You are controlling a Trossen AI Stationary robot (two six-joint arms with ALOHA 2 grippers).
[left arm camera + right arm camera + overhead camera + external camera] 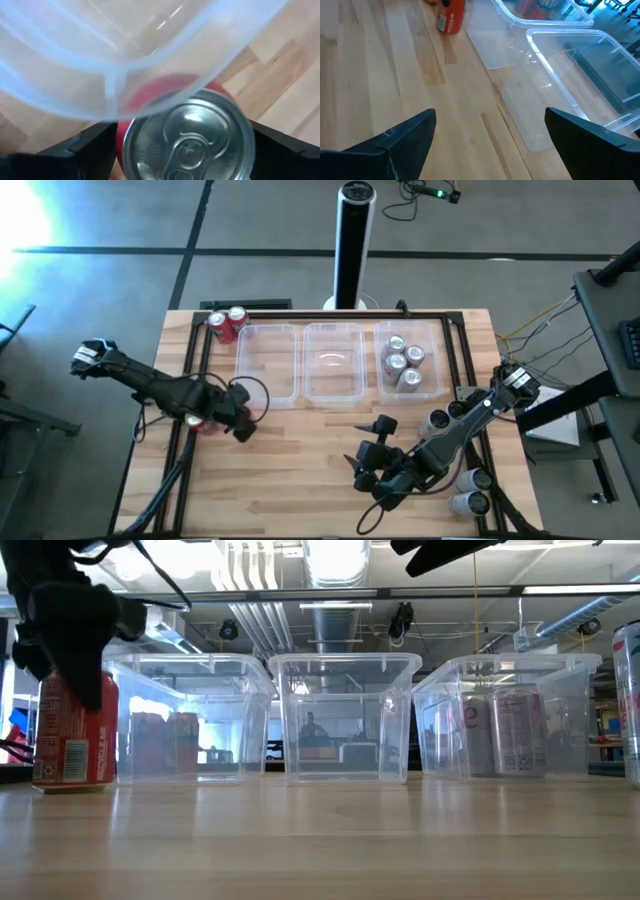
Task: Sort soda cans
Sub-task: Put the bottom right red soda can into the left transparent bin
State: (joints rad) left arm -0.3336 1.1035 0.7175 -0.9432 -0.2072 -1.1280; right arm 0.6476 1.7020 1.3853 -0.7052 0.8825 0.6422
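1. At the table's left edge, my left gripper [222, 420] straddles an upright red can [75, 730], fingers on both flanks; contact I cannot confirm.
2. Can stands just before the left tub [268, 365], its likely destination.
3. Right gripper [372, 465] waits spread wide, empty, over bare wood.
4. Silver cans [403, 360] already sit in the right tub [436, 345], so sorting goes by colour.

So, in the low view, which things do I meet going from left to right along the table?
Red soda can under the left gripper → left clear plastic tub → middle clear tub → right clear tub holding silver-grey cans → can at the edge.
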